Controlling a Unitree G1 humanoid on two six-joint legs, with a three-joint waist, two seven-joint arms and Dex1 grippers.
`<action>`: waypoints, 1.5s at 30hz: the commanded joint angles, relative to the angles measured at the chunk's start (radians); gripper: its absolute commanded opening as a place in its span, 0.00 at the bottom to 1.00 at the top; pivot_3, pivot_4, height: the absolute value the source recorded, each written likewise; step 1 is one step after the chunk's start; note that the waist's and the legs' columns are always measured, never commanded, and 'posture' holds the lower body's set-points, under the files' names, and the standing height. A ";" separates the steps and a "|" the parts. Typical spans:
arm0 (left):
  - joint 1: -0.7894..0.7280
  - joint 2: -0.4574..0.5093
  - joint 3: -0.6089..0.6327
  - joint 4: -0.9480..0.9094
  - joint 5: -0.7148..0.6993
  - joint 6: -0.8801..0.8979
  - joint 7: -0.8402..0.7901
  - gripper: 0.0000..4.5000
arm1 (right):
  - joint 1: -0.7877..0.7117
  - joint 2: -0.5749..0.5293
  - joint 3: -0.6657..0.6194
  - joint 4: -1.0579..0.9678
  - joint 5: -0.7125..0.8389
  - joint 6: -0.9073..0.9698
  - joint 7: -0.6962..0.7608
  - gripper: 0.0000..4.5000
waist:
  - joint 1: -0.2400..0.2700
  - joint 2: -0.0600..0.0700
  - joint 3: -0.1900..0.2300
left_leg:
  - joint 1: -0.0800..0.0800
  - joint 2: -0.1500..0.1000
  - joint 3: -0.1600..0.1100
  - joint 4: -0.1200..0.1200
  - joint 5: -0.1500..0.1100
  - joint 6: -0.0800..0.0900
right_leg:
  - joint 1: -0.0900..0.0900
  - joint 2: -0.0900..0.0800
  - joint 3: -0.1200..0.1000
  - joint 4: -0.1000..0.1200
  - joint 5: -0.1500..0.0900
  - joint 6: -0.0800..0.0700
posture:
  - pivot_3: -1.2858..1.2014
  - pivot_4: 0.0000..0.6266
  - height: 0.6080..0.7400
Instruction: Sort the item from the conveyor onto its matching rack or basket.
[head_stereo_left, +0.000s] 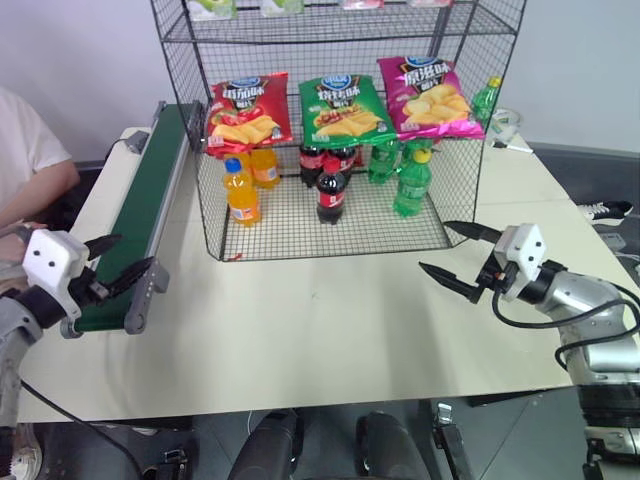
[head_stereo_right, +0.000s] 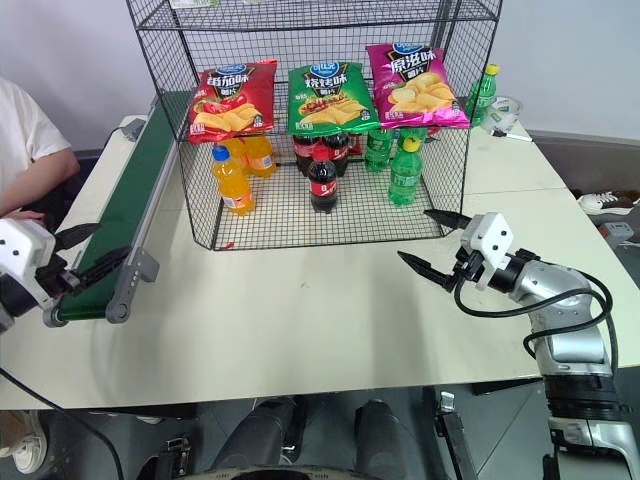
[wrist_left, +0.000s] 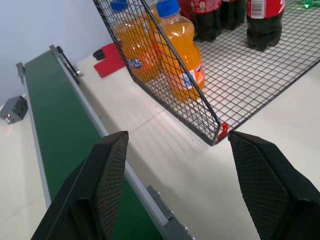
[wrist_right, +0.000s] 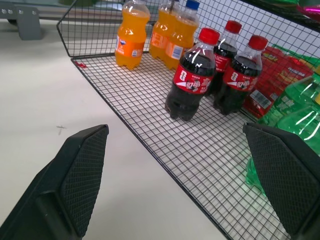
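Both grippers, left (head_stereo_left: 118, 263) and right (head_stereo_left: 457, 255), hover over the table (head_stereo_left: 300, 320) with fingers spread and empty, while the red crisp bag (head_stereo_left: 248, 112) already hangs in the rack (head_stereo_left: 330, 130), the conveyor (head_stereo_left: 140, 210) bare, so sorting looks finished

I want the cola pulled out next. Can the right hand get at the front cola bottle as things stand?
Probably yes: the right hand is open, facing the rack's open front, and the front cola bottle has nothing before it.

Red crisp bag (head_stereo_left: 249, 112) on rack (head_stereo_left: 330, 130) shelf, conveyor (head_stereo_left: 140, 215) bare
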 joint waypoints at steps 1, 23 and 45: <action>-0.011 -0.004 0.014 0.006 0.027 -0.072 -0.006 0.74 | 0.004 -0.004 -0.018 -0.008 -0.002 -0.035 0.003 1.00 | 0.000 0.000 0.000 | 0.000 0.000 0.000 0.000 0.000 0.000 | 0.000 0.000 0.000 0.000 0.000 0.000 | 0.52 0.24 1.00; -0.099 -0.043 -0.033 0.049 0.029 -0.056 -0.013 0.74 | -0.011 -0.010 -0.029 -0.001 -0.020 -0.009 -0.050 1.00 | 0.000 0.000 0.000 | 0.000 0.000 0.000 0.000 0.000 0.000 | 0.000 0.001 0.000 0.000 0.000 0.000 | 0.52 0.24 1.00; -0.129 -0.049 -0.064 0.085 0.048 -0.081 -0.016 0.74 | -0.001 -0.006 -0.040 0.130 -0.017 -0.110 -0.013 1.00 | -0.019 0.000 0.000 | -0.001 -0.016 -0.025 -0.002 0.002 0.003 | 0.008 -0.014 -0.024 0.001 -0.002 0.005 | 0.52 0.24 1.00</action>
